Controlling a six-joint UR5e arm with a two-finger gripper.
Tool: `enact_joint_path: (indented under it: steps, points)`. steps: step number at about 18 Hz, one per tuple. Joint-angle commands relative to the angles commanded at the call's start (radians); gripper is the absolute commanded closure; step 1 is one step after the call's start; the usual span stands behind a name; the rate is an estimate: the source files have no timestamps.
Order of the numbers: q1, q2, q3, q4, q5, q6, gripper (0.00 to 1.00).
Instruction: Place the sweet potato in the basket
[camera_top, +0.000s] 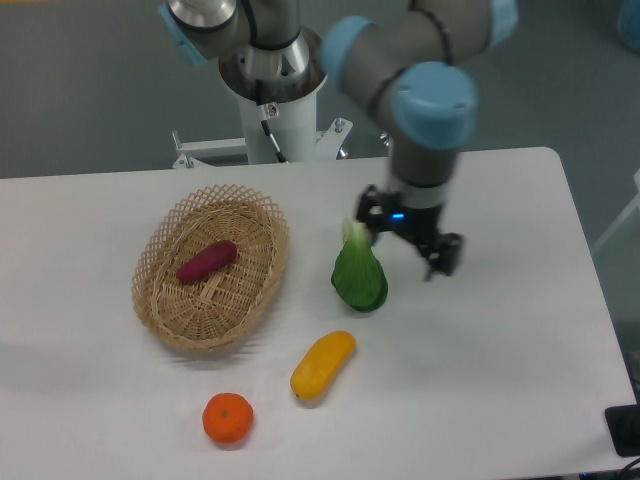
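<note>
The sweet potato (207, 261), a small magenta-purple tuber, lies inside the oval tan wicker basket (158, 314) at the left of the table, near the basket's middle. My gripper (402, 250) is well to the right of the basket, above the table. Its jaws stand apart and nothing is between them. One finger is high above and just beside the top of a green vegetable.
A green leafy vegetable (360, 278) stands just right of the basket, under one side of the gripper. A yellow-orange elongated fruit (323, 365) lies in front of it. A round orange (228, 418) sits near the front edge. The robot base (272, 110) is at the back.
</note>
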Motion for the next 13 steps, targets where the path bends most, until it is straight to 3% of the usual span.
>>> enact_joint_path:
  steps: [6,13]
  points:
    - [0.02,-0.1,0.109,0.0,0.002,0.023,0.0]
    - [0.034,-0.109,0.107,0.012,0.002,0.022,0.0]
